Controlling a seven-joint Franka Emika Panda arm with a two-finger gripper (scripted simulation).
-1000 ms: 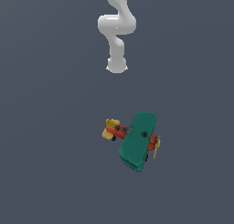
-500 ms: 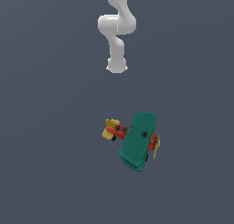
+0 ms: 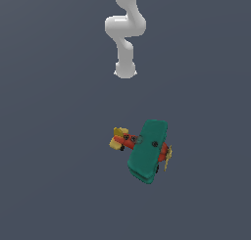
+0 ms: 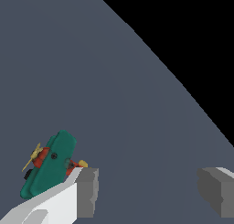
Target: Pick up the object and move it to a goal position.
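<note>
The object is a small toy biplane (image 3: 147, 151) with broad teal-green wings, a red-orange body, and a yellow tail and propeller. It lies on the dark grey floor. The white arm (image 3: 125, 38) hangs far from it, toward the top of the exterior view, and its fingers cannot be made out there. In the wrist view the biplane (image 4: 48, 168) lies beyond and to the outer side of one grey finger (image 4: 87, 191). My gripper (image 4: 151, 193) is open, its fingers wide apart, with only bare floor between them.
The plain dark grey floor (image 3: 59, 136) spreads all round the biplane. In the wrist view the floor's edge (image 4: 183, 86) meets black background.
</note>
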